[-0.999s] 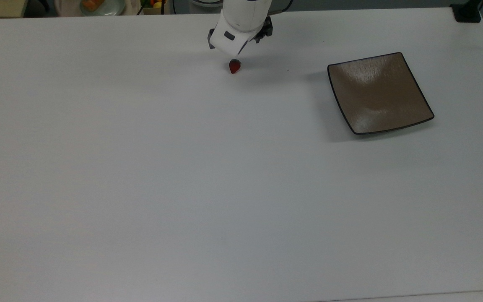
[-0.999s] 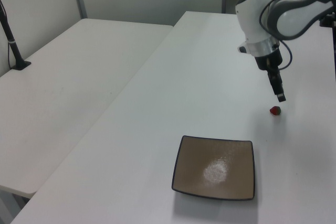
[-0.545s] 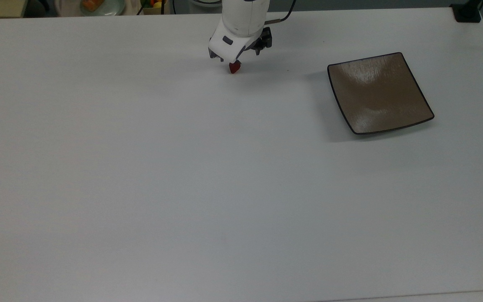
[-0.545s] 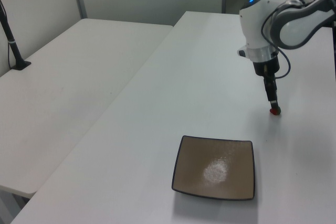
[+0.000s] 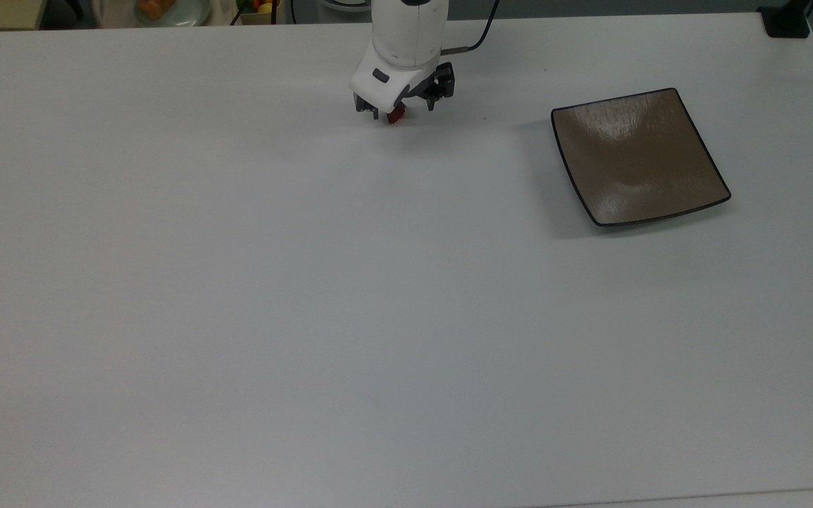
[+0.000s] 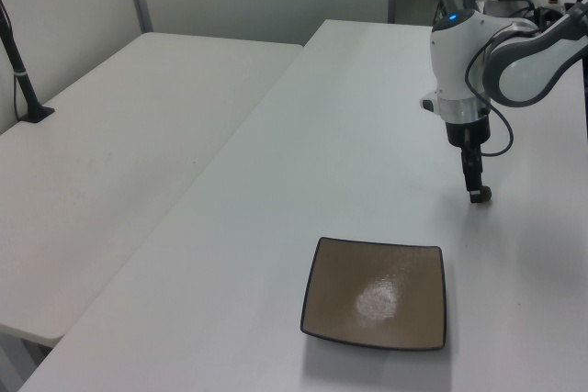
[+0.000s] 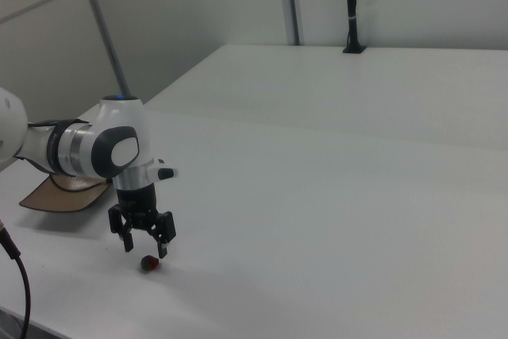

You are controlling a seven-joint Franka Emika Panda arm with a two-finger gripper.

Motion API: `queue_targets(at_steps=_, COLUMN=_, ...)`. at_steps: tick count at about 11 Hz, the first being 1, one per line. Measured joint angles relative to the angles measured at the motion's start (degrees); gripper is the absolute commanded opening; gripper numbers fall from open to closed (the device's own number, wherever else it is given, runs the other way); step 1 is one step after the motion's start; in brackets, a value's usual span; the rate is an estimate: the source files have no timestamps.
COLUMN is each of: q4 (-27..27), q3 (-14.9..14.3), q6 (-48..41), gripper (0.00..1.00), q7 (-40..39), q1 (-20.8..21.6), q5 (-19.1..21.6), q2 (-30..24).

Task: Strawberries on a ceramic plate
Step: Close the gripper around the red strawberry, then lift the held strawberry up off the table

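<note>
**Entry: gripper lowered over strawberry, plate unfilled**

- Item: small red strawberry with dark greenish cap point(image 5: 396, 115), lying on the white tabletop point(image 5: 308, 317) at its far edge in the top view.
- Gripper point(image 7: 144, 247): black two-finger type on a white arm, fingers point(image 7: 163, 248) apart and pointing down, straddling the berry in the right view, tips close to the surface. No grip made yet, by my judgement.
- Destination: square glossy brown ceramic plate with thin dark rim point(image 5: 638, 156), well apart from the berry toward the top view's right; bare.
- Risks: the berry is tiny and tapered, so closing off-centre could squirt it sideways or roll it away. Pressing too low could drive the fingertips into the tabletop.
- Obscured: the white wrist covers most of the berry in the top view; in the left view the berry point(image 6: 481, 195) is a dark speck at the fingertips. Whether either finger touches it cannot be told.
</note>
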Motion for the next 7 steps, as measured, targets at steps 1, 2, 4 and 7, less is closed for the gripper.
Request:
queue_targets(at_steps=1, q4=-0.54, q3=0.0, q6=0.02, gripper=0.87, q7=0.01, q1=0.01, q5=-0.63, q2=0.0)
queue_targets(at_steps=2, q4=-0.8, q3=0.0, q6=0.02, gripper=0.77, q7=0.06, q1=0.01, q5=-1.65, q2=0.0)
queue_targets(at_steps=4, q4=-1.13, q3=0.0, q6=0.02, gripper=0.36, q7=0.1, q1=0.01, q5=-2.68, q2=0.0)
queue_targets(at_steps=7, q4=-1.4, q3=0.0, q6=0.03, gripper=0.0, q7=0.09, q1=0.01, q5=-2.74, q2=0.0)
